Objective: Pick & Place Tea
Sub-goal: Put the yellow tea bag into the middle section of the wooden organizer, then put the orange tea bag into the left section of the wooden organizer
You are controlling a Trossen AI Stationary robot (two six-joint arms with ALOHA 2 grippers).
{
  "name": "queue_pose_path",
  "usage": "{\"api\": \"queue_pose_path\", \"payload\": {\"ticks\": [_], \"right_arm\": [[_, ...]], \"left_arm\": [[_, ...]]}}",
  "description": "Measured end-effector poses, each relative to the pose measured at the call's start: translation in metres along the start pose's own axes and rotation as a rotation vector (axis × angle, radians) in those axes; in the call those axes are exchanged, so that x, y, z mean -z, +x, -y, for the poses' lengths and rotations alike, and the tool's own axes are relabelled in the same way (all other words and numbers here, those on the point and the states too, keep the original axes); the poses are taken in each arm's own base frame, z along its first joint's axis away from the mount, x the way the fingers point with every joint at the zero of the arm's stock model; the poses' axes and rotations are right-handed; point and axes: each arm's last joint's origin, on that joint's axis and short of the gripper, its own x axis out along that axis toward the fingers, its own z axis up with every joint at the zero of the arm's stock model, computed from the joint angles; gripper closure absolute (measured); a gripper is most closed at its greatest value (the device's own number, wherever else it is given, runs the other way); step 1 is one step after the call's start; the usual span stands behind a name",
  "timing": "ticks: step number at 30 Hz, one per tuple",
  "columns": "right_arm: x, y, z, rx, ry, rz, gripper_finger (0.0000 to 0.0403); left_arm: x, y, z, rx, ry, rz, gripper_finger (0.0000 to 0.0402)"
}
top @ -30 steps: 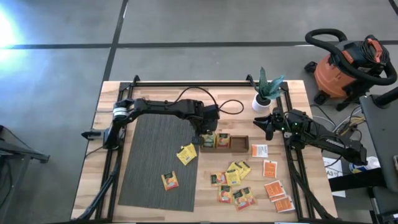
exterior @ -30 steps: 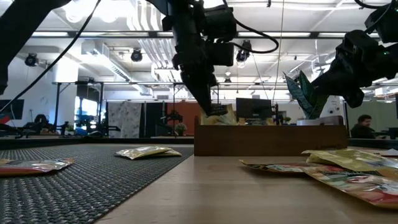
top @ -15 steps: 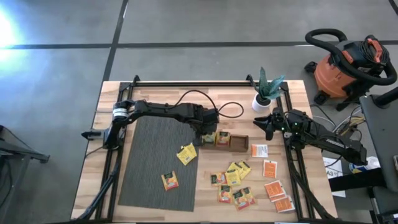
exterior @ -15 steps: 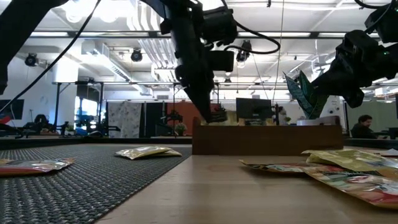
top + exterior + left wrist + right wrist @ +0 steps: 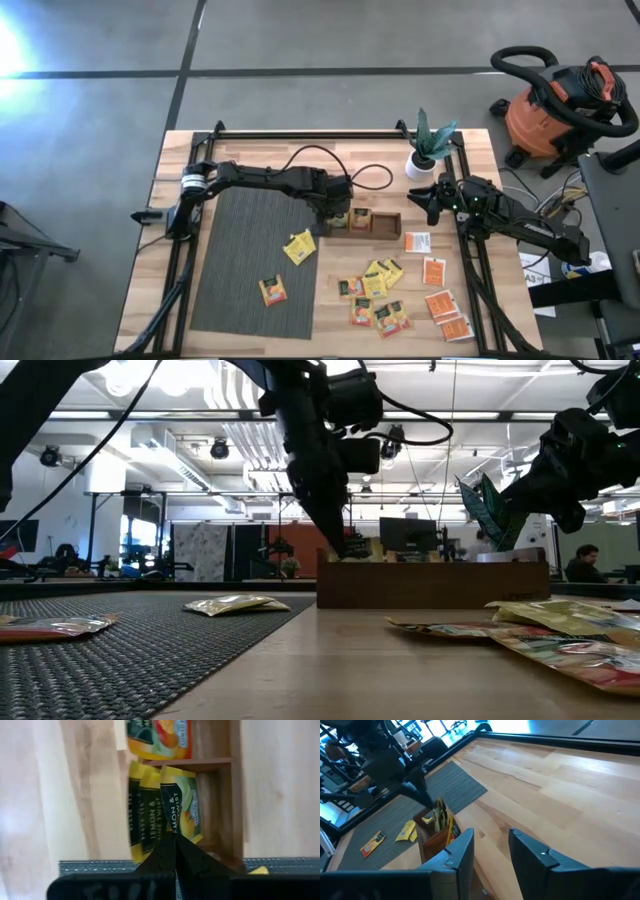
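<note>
The left gripper (image 5: 174, 840) sits at the wooden tray's (image 5: 388, 228) left end compartment, fingers pinched shut on the edge of a yellow lemon tea sachet (image 5: 181, 806) standing upright among two others, its long axis running straight away from the fingertips. The right gripper (image 5: 491, 851), fingers parted and empty, waits well apart near the potted plant (image 5: 424, 148). Compared with a second ago, the tray has slid slightly on the desk (image 5: 250, 340).
</note>
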Motion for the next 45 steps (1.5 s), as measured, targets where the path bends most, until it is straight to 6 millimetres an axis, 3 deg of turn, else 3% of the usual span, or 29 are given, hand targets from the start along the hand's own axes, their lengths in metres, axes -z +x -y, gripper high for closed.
{"api": "queue_pose_path", "payload": {"ticks": [4,16,34,45], "right_arm": [[0.000,0.000,0.000,0.000,0.000,0.000,0.0284],[0.000,0.000,0.000,0.001,0.000,-0.001,0.0270],[0.000,0.000,0.000,0.001,0.000,0.000,0.0279],[0.000,0.000,0.000,0.000,0.000,-0.001,0.0273]], "left_arm": [[-0.001,0.000,-0.001,-0.020,-0.019,0.005,0.0393],[-0.002,-0.001,-0.001,-0.023,-0.041,0.024,0.0318],[-0.014,-0.021,-0.003,-0.068,-0.052,0.048,0.0317],[-0.002,-0.061,0.004,-0.066,-0.232,-0.003,0.0317]]}}
